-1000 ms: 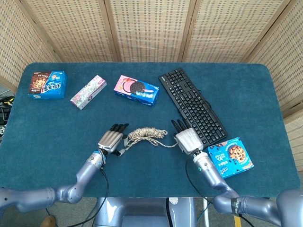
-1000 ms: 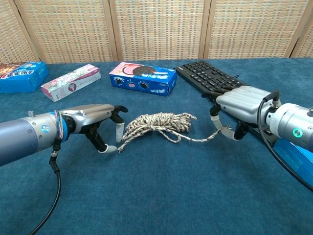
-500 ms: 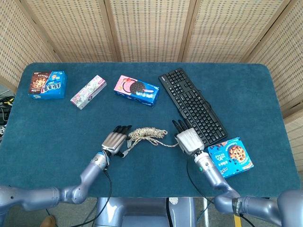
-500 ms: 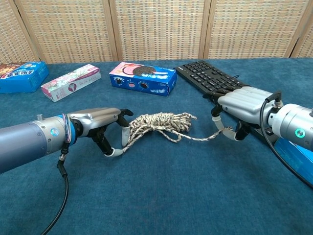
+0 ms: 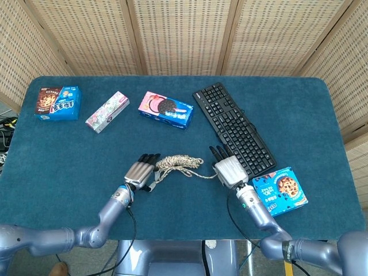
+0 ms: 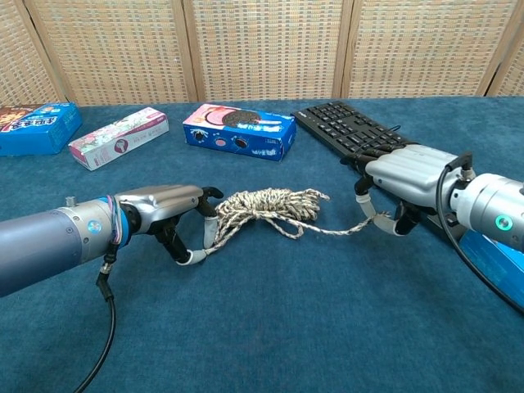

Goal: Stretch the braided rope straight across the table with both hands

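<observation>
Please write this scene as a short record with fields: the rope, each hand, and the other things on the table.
rope: beige braided rope, still bunched in a loose coil at the table's middle
right hand: right hand pinches one thin rope end beside the black keyboard
left hand: left hand has fingers at the coil's other end; a firm hold cannot be told
table: dark blue cloth table
other things: blue cookie box, pink floral box, blue chocolate box, blue biscuit box

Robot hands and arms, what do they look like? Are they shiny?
Yes, fairly shiny. Each robot hand, left and right, has a silvery metal back, dark fingers and pale fingertip pads. The arms are smooth blue-grey tubes. A black cable loops off the left wrist, which has a blue and purple ring. The right wrist has a small green light.
</observation>
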You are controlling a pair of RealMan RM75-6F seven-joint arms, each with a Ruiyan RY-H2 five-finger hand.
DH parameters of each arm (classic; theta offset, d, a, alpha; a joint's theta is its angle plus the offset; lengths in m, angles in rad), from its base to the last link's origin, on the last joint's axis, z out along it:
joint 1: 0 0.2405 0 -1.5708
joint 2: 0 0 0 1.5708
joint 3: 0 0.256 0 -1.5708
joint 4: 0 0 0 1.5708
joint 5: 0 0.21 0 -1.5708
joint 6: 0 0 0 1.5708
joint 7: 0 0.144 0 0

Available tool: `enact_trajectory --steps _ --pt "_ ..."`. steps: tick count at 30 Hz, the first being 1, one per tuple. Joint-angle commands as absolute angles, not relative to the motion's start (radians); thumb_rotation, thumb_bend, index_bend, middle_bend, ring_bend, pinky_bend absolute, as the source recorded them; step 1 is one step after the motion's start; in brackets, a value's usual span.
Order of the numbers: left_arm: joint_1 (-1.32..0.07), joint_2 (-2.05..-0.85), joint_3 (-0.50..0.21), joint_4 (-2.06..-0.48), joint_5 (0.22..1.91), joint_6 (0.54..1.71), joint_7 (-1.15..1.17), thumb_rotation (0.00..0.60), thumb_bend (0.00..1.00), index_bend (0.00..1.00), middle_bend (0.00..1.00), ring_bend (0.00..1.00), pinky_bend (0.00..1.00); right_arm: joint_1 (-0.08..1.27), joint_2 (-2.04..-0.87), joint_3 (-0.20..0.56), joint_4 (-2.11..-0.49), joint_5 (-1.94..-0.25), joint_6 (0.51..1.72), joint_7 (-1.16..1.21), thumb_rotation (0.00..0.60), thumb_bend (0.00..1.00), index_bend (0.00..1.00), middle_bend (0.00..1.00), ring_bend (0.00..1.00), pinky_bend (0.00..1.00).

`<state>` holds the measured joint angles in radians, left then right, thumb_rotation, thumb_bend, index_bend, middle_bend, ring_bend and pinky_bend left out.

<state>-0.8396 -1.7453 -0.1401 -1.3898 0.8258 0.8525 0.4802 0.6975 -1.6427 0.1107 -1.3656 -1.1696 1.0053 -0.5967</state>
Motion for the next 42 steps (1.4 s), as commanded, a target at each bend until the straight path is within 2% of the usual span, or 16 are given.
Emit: enact_trajectory --steps 1,16,24,42 --pt "-0.84 -1.747 -0.137 -1.388 0.824 0.853 0.482 0.6 0.38 0.55 0.0 0.0 0.0 0.697 -1.644 0.11 -1.364 -1.17 1.005 -0.596 0.6 0.5 0.65 0.0 0.0 0.0" --pt "-0.847 -1.761 -0.128 -1.374 0.831 0.856 0.479 0.6 0.39 0.55 0.0 0.0 0.0 0.696 -1.645 0.11 -1.359 -1.174 1.004 -0.591 0.6 0.49 0.65 0.0 0.0 0.0" --pt "-0.851 -1.767 -0.122 -1.369 0.827 0.859 0.491 0.6 0.48 0.58 0.0 0.0 0.0 0.694 -1.643 0.109 -1.358 -1.177 1.004 -0.586 0.6 0.5 0.66 0.0 0.0 0.0" --pt "-0.84 -1.736 -0.126 -1.389 0.837 0.883 0.485 0.6 0.49 0.69 0.0 0.0 0.0 0.693 -1.641 0.116 -1.351 -1.182 1.008 -0.577 0.6 0.49 0.66 0.0 0.0 0.0"
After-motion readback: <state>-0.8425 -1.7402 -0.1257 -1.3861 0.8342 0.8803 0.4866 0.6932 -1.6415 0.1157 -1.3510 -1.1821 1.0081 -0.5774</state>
